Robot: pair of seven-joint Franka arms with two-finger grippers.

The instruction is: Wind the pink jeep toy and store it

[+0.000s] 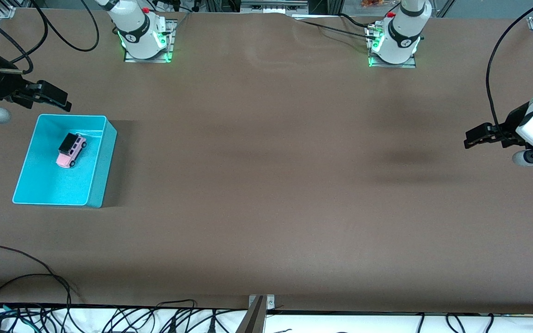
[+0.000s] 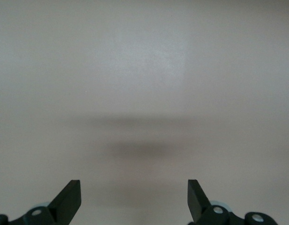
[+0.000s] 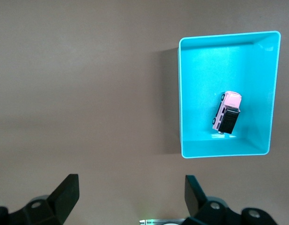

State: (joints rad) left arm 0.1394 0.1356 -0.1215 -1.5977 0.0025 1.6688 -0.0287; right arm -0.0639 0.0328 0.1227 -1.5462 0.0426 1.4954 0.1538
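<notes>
Front view: the pink jeep toy (image 1: 71, 149) is seen lying inside the teal bin (image 1: 102, 162), which stands on the brown counter (image 1: 266, 185) toward the right arm's end. The right gripper (image 1: 56, 99) is held released and empty in the air, beside the bin's rim. The left gripper (image 1: 477, 137) is likewise released, held over bare counter at the left arm's end, where that arm waits.

A robotics lab: two arm bases (image 1: 144, 32) bolted to a brown table (image 1: 266, 185), cables (image 1: 109, 319) trailing.
</notes>
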